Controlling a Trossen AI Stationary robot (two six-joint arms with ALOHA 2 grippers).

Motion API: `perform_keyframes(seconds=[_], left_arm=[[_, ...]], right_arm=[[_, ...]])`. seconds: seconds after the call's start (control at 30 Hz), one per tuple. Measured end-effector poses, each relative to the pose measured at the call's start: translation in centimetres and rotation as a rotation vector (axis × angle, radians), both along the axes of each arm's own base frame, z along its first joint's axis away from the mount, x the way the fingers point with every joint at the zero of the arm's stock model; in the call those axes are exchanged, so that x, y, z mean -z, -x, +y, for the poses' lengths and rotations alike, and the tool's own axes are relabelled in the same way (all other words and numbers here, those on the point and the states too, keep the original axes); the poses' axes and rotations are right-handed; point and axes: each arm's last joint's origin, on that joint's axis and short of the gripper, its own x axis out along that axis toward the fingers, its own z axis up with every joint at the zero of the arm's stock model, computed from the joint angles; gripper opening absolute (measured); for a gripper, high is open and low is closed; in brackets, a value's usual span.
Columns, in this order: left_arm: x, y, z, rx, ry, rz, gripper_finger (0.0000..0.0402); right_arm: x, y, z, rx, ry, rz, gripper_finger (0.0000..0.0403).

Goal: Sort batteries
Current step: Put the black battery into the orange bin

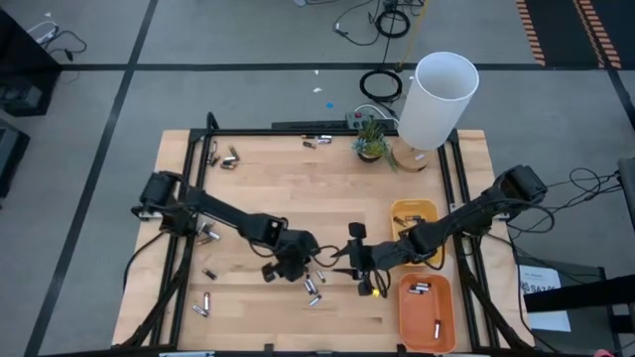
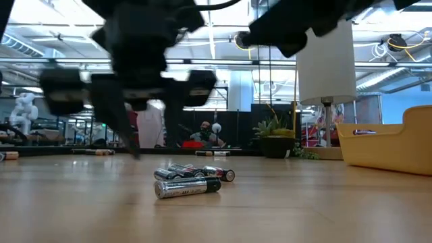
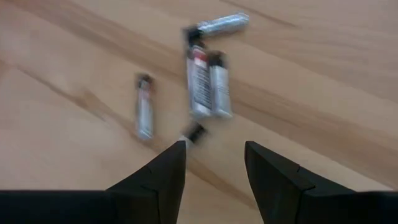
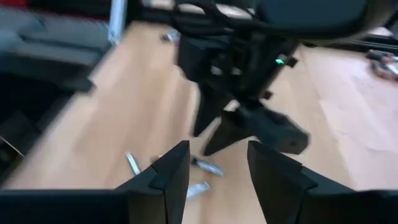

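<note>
Silvery batteries lie flat on the wood just ahead of the left gripper, fingers apart and empty, most with long axes running away from it. Right gripper, also apart, faces them. Beyond it, the orange tray and yellow tray each hold batteries.

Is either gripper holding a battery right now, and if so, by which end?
Neither. The left gripper and right gripper both stand open and empty above the loose batteries on the table.
</note>
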Motion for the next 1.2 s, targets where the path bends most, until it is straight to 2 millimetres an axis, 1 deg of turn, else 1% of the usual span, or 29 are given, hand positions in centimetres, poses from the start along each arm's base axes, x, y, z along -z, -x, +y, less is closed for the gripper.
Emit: perform_keyframes(seconds=[0.17,0.23,0.27,0.3,0.37,0.43,0.63,0.7,0.77,0.83,0.97,1.2], left_arm=[[0.3,-1.5,-0.4,0.003,-0.007,0.0,0.0175],[0.2,-1.7,-0.5,0.004,-0.009,0.019,0.0175],[0.0,-2.1,-0.6,0.007,-0.006,0.002,0.0175],[-0.2,-2.3,-0.6,0.016,-0.011,-0.004,0.0175],[-0.3,-2.1,-0.6,0.023,-0.025,0.042,0.0175],[-0.8,-2.5,-0.5,0.02,-0.022,0.025,0.0175],[-1.7,-2.9,-0.7,0.023,0.062,0.056,0.0175],[-1.5,-3.1,-1.0,0.018,0.068,0.064,0.0175],[-0.9,-3.1,-1.2,0.019,0.065,0.101,0.0175],[-0.3,-3.4,-1.6,0.028,0.065,0.101,0.0175],[0.6,-3.7,-2.5,0.03,0.064,0.135,0.0175],[0.4,-3.7,-3.0,0.03,0.07,0.132,0.0175]], right_arm=[[0.2,0.4,-0.3,0.006,0.03,0.053,0.0153],[0.3,0.5,-0.4,0.014,0.028,0.067,0.0153],[0.3,0.6,-0.4,0.021,0.031,0.077,0.0153],[0.3,0.6,-0.5,0.029,0.034,0.08,0.0153],[0.3,0.6,-0.5,0.035,0.035,0.081,0.0153],[0.5,0.8,-0.5,0.036,0.041,0.099,0.0153],[0.8,0.9,-0.6,0.063,0.008,0.133,0.0153],[0.8,0.9,-0.6,0.083,0.017,0.137,0.0153],[0.9,1.0,-0.8,0.125,0.043,0.132,0.0153],[0.9,1.0,-0.9,0.151,0.065,0.136,0.0153],[1.0,1.1,-1.0,0.165,0.061,0.144,0.0153],[1.0,1.1,-0.9,0.179,0.029,0.144,0.0153]])
